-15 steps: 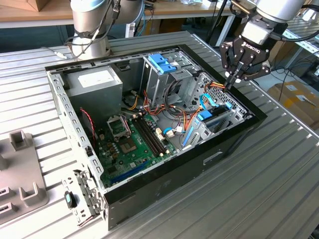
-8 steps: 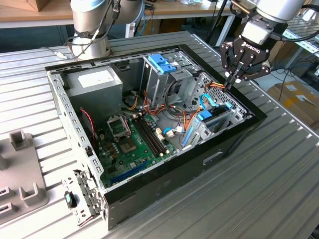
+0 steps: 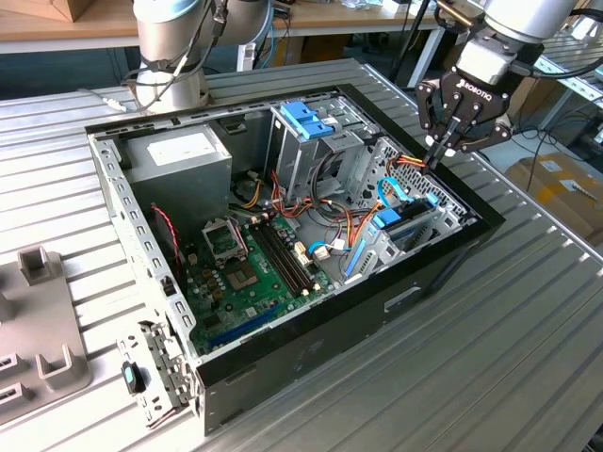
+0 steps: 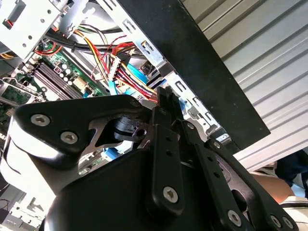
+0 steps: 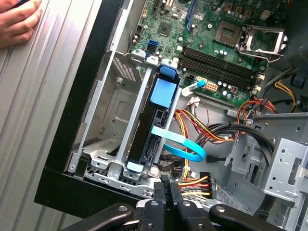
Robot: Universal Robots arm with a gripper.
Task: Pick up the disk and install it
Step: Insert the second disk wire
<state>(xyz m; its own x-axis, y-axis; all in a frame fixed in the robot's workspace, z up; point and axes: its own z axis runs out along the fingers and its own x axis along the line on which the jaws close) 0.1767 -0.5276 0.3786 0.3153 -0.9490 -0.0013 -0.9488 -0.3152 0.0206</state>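
Note:
The disk stands on edge in a metal bay at the case's side wall, a dark slab with light-blue carrier rails and a blue tab at its end. In the exterior view the disk sits low at the case's right side, among coloured wires. My gripper hangs just above that corner of the case, its black fingers closed on a cable with coloured wires. In the first wrist view the gripper is a little beyond the disk's near end, apart from it. The second wrist view shows the gripper shut, over the case rim.
The open computer case lies on a ribbed metal table. Inside are a motherboard, a power supply, a drive cage with a blue latch and loose cables. A person's hand rests on the table beside the case.

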